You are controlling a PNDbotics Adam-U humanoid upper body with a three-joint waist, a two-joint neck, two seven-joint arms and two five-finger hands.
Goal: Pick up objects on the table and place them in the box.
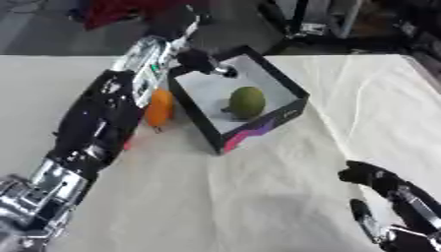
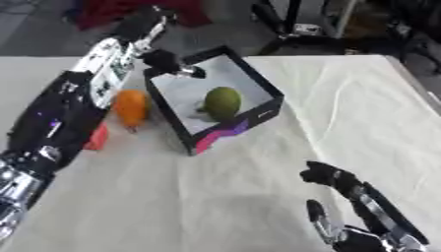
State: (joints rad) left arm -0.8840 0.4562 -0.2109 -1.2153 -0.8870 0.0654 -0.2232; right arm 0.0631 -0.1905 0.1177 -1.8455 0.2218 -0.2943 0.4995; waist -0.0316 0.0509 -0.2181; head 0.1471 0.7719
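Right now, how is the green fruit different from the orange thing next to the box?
The green fruit lies inside the box, while the orange thing lies outside it on the table, close to the box's left wall. The green fruit is round and in full view; the orange thing looks longer, and in the left eye view the left arm partly hides it. Neither one is held by a hand.

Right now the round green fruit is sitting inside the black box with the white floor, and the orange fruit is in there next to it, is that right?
Not quite. The round green fruit does sit inside the black box with the white floor, but the orange fruit is not in there: it lies on the table outside the box's left wall, beside the left arm. The right eye view shows this best.
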